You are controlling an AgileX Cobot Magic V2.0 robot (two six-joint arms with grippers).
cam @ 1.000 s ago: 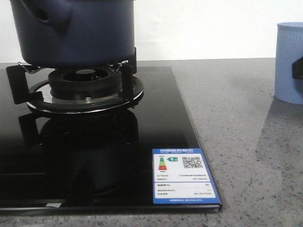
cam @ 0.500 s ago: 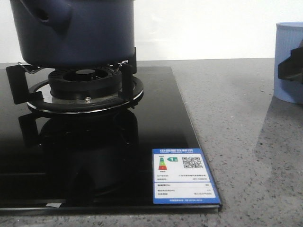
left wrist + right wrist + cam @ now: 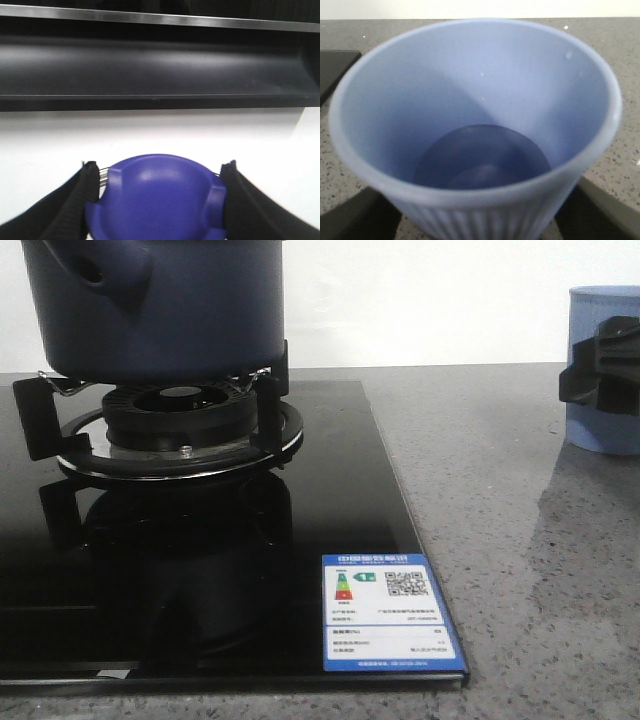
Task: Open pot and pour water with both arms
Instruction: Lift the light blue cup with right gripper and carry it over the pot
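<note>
The dark navy pot stands on the burner grate at the far left; its top is cut off by the front view's edge. In the left wrist view my left gripper is shut on a rounded blue lid knob, fingers touching both sides, with a white wall behind. My right gripper is shut on the light blue ribbed cup at the right edge. In the right wrist view the cup fills the frame between the fingers of the right gripper; its bottom looks dark.
A black glass hob with a blue energy label lies on the grey speckled counter. The burner and grate sit under the pot. A black hood hangs across the left wrist view.
My right gripper has closed in on the cup and moved it left, toward the hob. The pot has not moved.
</note>
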